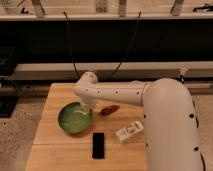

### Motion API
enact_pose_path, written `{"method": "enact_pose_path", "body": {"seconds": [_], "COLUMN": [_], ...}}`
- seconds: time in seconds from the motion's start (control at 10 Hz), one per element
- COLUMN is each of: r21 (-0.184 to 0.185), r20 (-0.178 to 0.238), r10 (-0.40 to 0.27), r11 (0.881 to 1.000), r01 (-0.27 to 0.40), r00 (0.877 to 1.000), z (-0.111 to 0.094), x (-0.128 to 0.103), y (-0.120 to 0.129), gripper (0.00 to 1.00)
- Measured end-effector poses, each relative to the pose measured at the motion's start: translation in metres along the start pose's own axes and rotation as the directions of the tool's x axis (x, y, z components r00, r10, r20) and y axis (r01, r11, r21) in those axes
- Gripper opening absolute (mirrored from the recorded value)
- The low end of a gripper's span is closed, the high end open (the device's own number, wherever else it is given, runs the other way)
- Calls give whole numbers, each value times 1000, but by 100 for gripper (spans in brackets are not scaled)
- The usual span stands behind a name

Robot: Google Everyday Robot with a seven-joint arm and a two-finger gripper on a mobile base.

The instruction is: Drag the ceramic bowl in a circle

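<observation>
The white arm (125,93) reaches across the wooden surface (52,97), its tool (86,106) lowered at the far right rim of the green ceramic bowl (74,120) (contact is hard to tell). Right of the bowl lies a small reddish-brown item (110,109); nearer the camera, a black phone (98,145) and a white packet (129,132) lie side by side.
</observation>
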Motion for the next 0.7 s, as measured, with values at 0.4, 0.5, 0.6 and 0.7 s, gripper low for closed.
{"method": "enact_pose_path", "body": {"seconds": [0.4, 0.5, 0.6, 0.7], "r21": [6, 7, 10, 10], "r20": [-2, -2, -3, -3], "r10": [-36, -44, -55, -60], "r11": [999, 999, 998, 998], "r01": [36, 44, 55, 60], "r00": [999, 999, 998, 998], "z": [0, 0, 0, 0], "x": [5, 6, 7, 8], "y": [0, 0, 0, 0], "gripper": [0, 0, 0, 0]}}
